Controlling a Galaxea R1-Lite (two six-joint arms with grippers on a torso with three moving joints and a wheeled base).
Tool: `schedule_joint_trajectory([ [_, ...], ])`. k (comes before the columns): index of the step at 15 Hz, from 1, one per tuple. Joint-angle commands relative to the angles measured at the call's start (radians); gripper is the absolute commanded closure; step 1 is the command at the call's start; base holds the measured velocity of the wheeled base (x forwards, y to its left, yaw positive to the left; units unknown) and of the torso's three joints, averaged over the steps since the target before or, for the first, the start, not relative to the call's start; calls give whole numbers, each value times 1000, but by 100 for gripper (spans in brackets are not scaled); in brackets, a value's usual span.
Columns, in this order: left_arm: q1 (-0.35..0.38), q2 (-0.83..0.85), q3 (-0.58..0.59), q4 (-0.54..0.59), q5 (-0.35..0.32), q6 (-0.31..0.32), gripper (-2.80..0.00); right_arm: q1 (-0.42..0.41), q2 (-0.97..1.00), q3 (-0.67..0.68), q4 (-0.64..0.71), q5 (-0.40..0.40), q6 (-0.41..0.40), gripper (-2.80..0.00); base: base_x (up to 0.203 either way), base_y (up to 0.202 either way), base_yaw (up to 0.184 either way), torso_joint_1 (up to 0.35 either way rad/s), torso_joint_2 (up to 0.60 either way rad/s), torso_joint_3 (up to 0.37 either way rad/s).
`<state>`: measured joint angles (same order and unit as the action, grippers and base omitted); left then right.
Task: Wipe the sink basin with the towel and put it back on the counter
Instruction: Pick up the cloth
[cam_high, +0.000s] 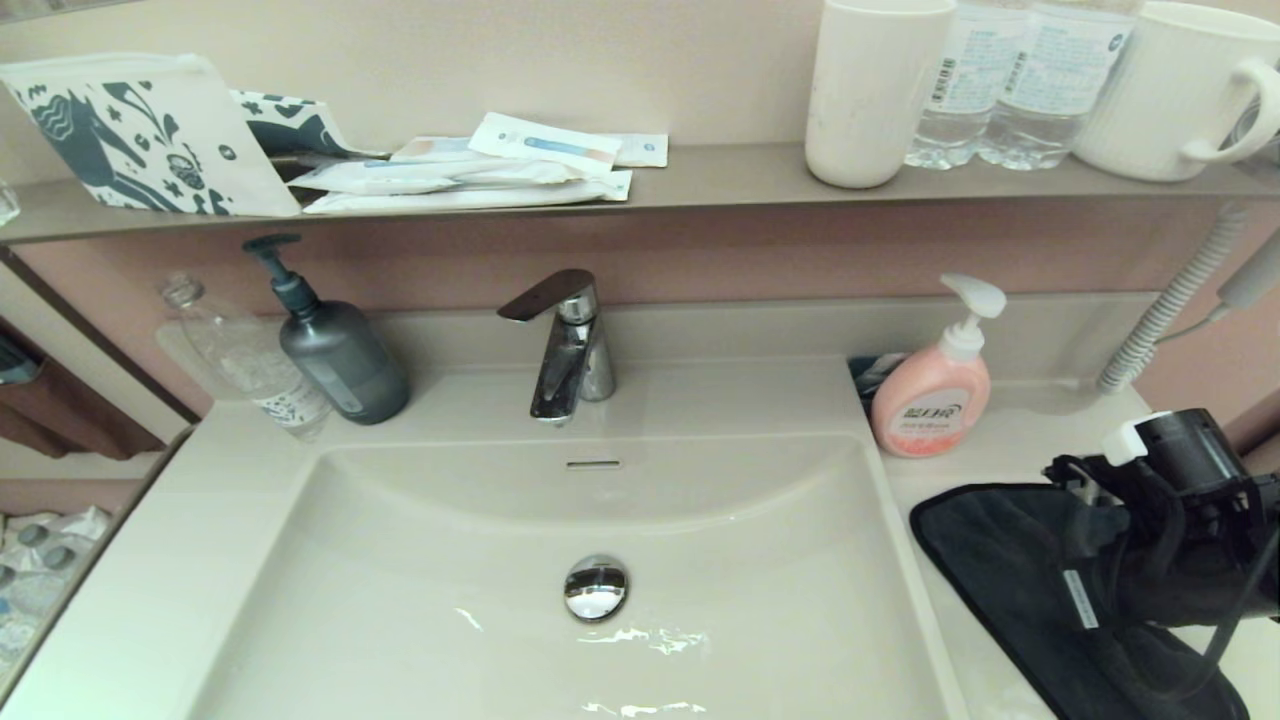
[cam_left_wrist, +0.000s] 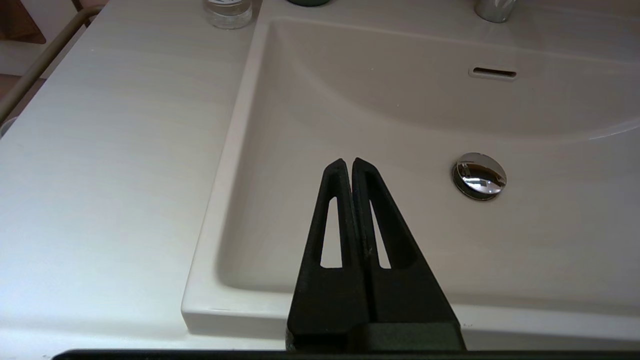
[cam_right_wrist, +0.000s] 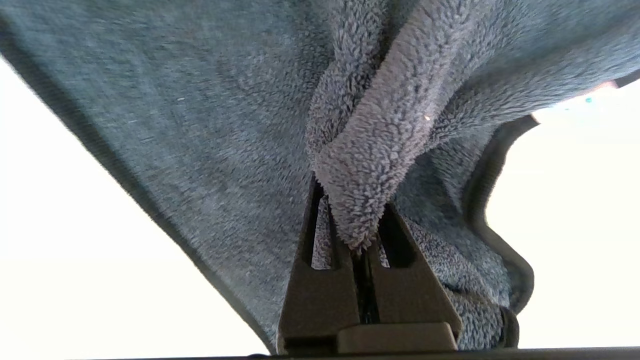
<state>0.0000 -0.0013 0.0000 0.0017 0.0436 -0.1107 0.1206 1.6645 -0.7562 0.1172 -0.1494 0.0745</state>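
Note:
The dark charcoal towel (cam_high: 1000, 570) lies spread on the right wing of the cream-white counter (cam_high: 1010, 470). My right gripper (cam_right_wrist: 350, 210) is shut on a raised fold of the fluffy towel (cam_right_wrist: 370, 150), which bunches up between the fingers. In the head view the right arm (cam_high: 1175, 510) covers the towel's right part. The sink basin (cam_high: 450, 560) shows a chrome drain plug (cam_high: 596, 587) and an overflow slot (cam_high: 593, 464). My left gripper (cam_left_wrist: 347, 162) is shut on nothing, hovering over the front left corner of the sink basin (cam_left_wrist: 400, 125); it is out of the head view.
A chrome faucet (cam_high: 565, 345) stands behind the basin. A grey pump bottle (cam_high: 340, 355) and a clear bottle (cam_high: 250, 365) stand back left, a pink soap dispenser (cam_high: 935, 390) just behind the towel. A coiled cord (cam_high: 1165, 310) hangs at the right. The wall shelf (cam_high: 720, 175) carries cups, bottles and packets.

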Motion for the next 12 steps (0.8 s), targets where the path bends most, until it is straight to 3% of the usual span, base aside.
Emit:
schedule_joint_trajectory([
  [1,0,1,0,0,1,-1,0,1,-34,1,2,0,1,0,0,0,0,0,0,0],
  [6,0,1,0,0,1,-1,0,21,-188,-60,78,0,4,0,0,0,0,0,0,0],
  [12,0,1,0,0,1,-1,0,291,-337,-354,408,-4,224,0,0,0,0,0,0,0],
])
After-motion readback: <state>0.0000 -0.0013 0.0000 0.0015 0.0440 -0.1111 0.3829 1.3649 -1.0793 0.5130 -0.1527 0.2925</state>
